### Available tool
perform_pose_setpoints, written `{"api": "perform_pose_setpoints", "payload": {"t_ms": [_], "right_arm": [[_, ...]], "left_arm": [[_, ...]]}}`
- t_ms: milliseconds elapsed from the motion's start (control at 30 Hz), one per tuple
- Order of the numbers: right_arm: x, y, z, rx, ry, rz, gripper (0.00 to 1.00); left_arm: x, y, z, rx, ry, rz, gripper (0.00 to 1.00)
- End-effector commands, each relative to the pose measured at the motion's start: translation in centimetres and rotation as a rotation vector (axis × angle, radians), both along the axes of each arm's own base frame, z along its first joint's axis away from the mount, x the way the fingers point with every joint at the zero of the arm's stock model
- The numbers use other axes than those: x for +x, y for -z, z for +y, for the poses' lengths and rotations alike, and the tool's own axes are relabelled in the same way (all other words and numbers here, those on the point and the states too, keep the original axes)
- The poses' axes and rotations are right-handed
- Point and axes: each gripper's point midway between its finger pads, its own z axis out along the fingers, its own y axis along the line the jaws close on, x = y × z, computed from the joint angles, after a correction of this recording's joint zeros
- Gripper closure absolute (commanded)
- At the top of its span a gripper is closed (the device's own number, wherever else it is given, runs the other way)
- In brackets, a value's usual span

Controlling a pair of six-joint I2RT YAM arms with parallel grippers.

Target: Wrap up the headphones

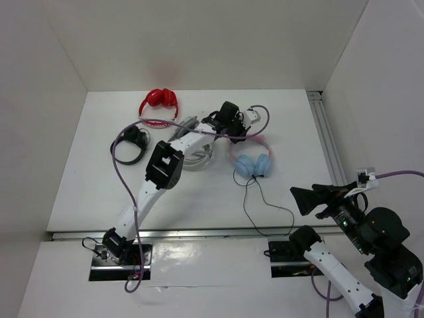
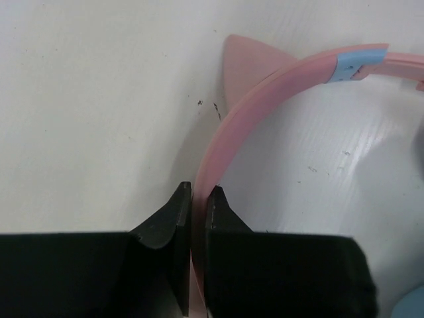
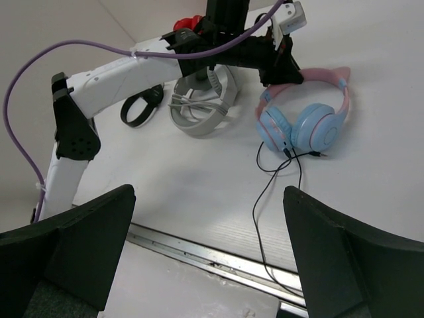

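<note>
The headphones [image 1: 254, 163] lie on the white table right of centre: pink cat-ear headband, two light blue earcups [image 3: 311, 126]. Their thin black cable [image 1: 265, 202] trails loose toward the near edge; it shows in the right wrist view [image 3: 262, 199] too. My left gripper [image 1: 233, 127] is shut on the pink headband [image 2: 265, 93], the band pinched between both fingertips [image 2: 179, 205]. My right gripper [image 1: 311, 199] is open wide and empty, raised near the table's front right edge, well apart from the headphones.
A red pair [image 1: 159, 101] lies at the back left, a dark pair [image 1: 132, 142] at the left, a grey pair [image 1: 195, 156] under my left arm. A metal rail [image 1: 199, 233] runs along the near edge, another [image 1: 329, 142] along the right side.
</note>
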Motion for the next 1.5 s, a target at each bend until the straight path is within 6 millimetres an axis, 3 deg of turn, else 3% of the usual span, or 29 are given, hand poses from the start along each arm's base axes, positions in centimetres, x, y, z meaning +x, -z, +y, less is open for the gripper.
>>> {"api": "perform_pose_setpoints", "payload": {"t_ms": [0,133,167,233,267,300,367,400,500,533,600,633,667,700,767,800,833,900,933,967,1000,1133,1167,1300,1333,1367,1400,1467], "right_arm": [[0.5,0.3,-0.1,-0.025,0.019,0.011,0.00],[0.9,0.7,-0.1,-0.036,0.028,0.028,0.00],[1.0,0.4,0.0,-0.031,0.028,0.019,0.00],[2.0,0.6,0.1,-0.035,0.055,0.036,0.00],[2.2,0.8,0.2,-0.041,0.055,0.045,0.00],[2.6,0.5,0.4,-0.039,0.055,0.042,0.00],[3.4,0.3,1.0,-0.047,0.044,0.038,0.00],[3.5,0.0,1.1,-0.039,0.044,0.025,0.00],[4.6,-1.8,1.7,0.037,0.058,-0.025,0.00],[5.0,-1.9,2.2,0.048,0.045,-0.040,0.00],[5.7,-4.4,3.1,0.104,0.025,-0.127,0.00],[6.3,-4.6,3.8,0.103,0.003,-0.142,0.00],[6.8,-5.0,4.6,0.111,-0.025,-0.153,0.00],[7.9,-6.5,5.3,0.134,-0.030,-0.196,0.00],[9.0,-6.8,7.4,0.137,-0.103,-0.232,0.00],[10.3,-8.1,8.4,0.149,-0.120,-0.285,0.00],[10.9,-8.6,9.1,0.121,-0.144,-0.338,0.00],[11.6,-9.5,11.9,0.054,-0.274,-0.461,0.00],[12.1,-9.2,12.6,-0.029,-0.311,-0.510,0.00],[11.6,-8.6,14.3,-0.074,-0.417,-0.535,0.00],[12.8,-7.5,15.3,-0.145,-0.457,-0.554,0.00],[12.3,-4.1,19.2,-0.182,-0.633,-0.612,0.05],[12.2,-2.5,20.2,-0.184,-0.657,-0.600,0.07],[12.5,-0.1,23.6,-0.198,-0.737,-0.581,0.11],[12.7,-0.2,24.4,-0.189,-0.744,-0.600,0.12],[12.0,-0.5,25.2,-0.158,-0.767,-0.606,0.13],[11.6,-0.4,25.7,-0.143,-0.780,-0.613,0.13],[11.4,-0.3,26.8,-0.137,-0.786,-0.630,0.13]], "left_arm": [[1.1,-0.6,-0.8,-0.026,-0.053,-0.038,1.00],[2.8,-5.1,-0.7,-0.069,-0.176,-0.119,1.00],[3.1,-7.8,-0.9,-0.086,-0.199,-0.165,1.00],[3.7,-11.0,-0.1,-0.089,-0.282,-0.223,1.00],[3.9,-13.0,0.4,-0.106,-0.318,-0.246,1.00],[4.0,-17.9,1.5,-0.149,-0.379,-0.301,1.00],[3.7,-22.5,3.1,-0.184,-0.442,-0.354,1.00],[3.0,-27.9,5.1,-0.243,-0.527,-0.405,1.00],[0.2,-33.0,7.9,-0.240,-0.600,-0.443,1.00],[-1.3,-37.9,11.6,-0.239,-0.715,-0.546,1.00],[-3.8,-40.9,13.9,-0.204,-0.802,-0.638,1.00],[-4.4,-41.5,17.4,-0.120,-0.955,-0.711,1.00],[-6.7,-44.4,20.0,-0.143,-1.028,-0.747,1.00],[-7.7,-45.0,22.1,-0.131,-1.107,-0.754,1.00],[-10.4,-44.5,26.5,-0.080,-1.285,-0.708,1.00],[-11.7,-44.7,28.1,-0.089,-1.337,-0.688,1.00],[-14.1,-45.5,30.6,-0.151,-1.412,-0.667,1.00],[-17.2,-45.0,32.2,-0.146,-1.435,-0.644,1.00],[-19.5,-45.3,34.3,-0.169,-1.475,-0.646,1.00],[-20.9,-45.2,34.6,-0.175,-1.478,-0.645,1.00],[-22.7,-45.0,36.4,-0.159,-1.506,-0.653,1.00],[-25.3,-45.1,38.3,-0.153,-1.511,-0.666,1.00],[-26.2,-45.4,39.3,-0.148,-1.508,-0.673,1.00],[-28.5,-47.1,40.6,-0.114,-1.546,-0.705,1.00],[-29.6,-48.0,42.1,-0.146,-1.556,-0.699,1.00],[-29.6,-47.2,41.8,-0.139,-1.541,-0.703,1.00],[-30.8,-48.5,43.6,-0.249,-1.560,-0.676,1.00],[-30.7,-48.7,43.1,-0.204,-1.536,-0.687,1.00]]}}
